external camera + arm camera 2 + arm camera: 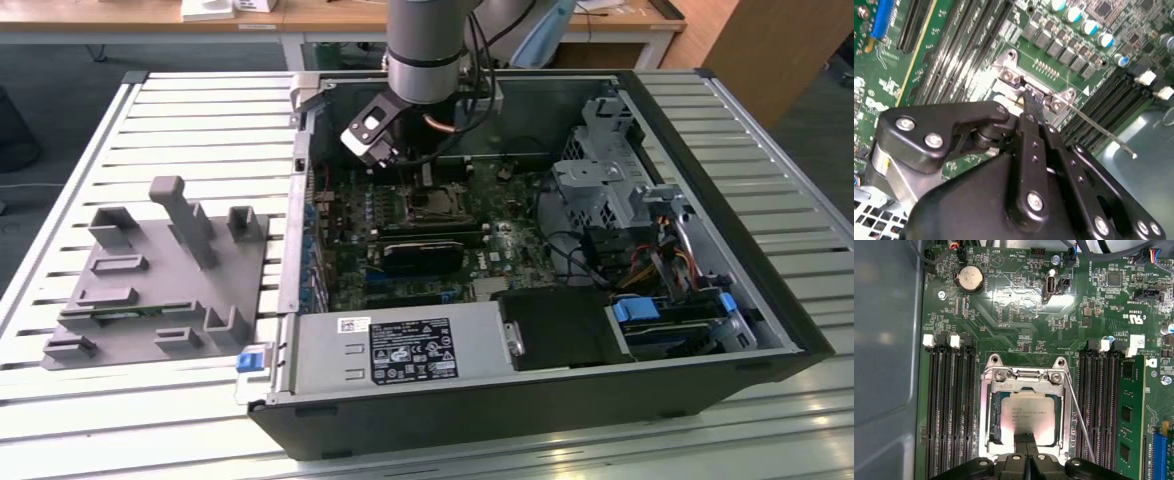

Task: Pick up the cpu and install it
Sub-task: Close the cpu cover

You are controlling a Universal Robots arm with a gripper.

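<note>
The small square silvery-topped cpu [1026, 416] lies flat inside the metal-framed motherboard socket [1026, 407], lower centre of the first wrist view. The black pincer [1026, 438] hangs right above it, fingertips together, apparently gripping nothing.

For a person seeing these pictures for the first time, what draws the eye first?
The open computer case on the slatted table stands out, with the arm reaching down into it. In the first wrist view, the silvery cpu lies inside the metal-framed socket, with the gripper right at its edge.
</note>
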